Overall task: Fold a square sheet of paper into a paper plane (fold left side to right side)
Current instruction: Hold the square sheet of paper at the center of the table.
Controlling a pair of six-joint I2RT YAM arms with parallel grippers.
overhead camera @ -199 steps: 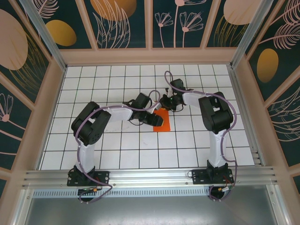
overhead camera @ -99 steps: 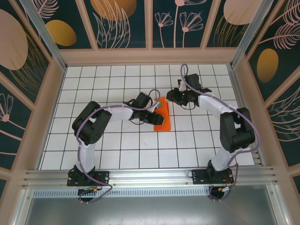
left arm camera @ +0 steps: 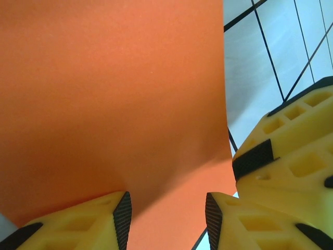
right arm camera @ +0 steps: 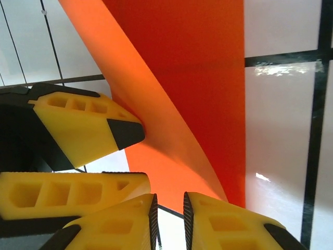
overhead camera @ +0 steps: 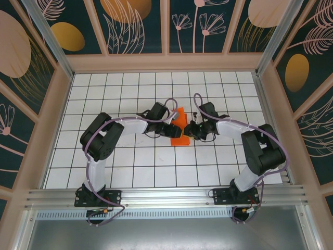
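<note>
The orange paper point(left arm camera: 114, 94) bends up just past the fingers. The left gripper point(left arm camera: 166, 211) is let go, fingers apart. The right gripper point(right arm camera: 169, 205) is nearly closed at the paper's edge; I cannot tell if it pinches. A slip would make the fold crooked.

black-and-white arms point(overhead camera: 130, 126), purple cables point(overhead camera: 130, 119), yellow jaws

Right arm: elbow swung out to the right. Right gripper point(overhead camera: 193, 130): by the far right corner of the square sheet of paper point(overhead camera: 180, 128) a second ago, then drawn off to the far right, now back at its right edge. Sheet: earlier a small flat patch, now larger with one flap raised
</note>
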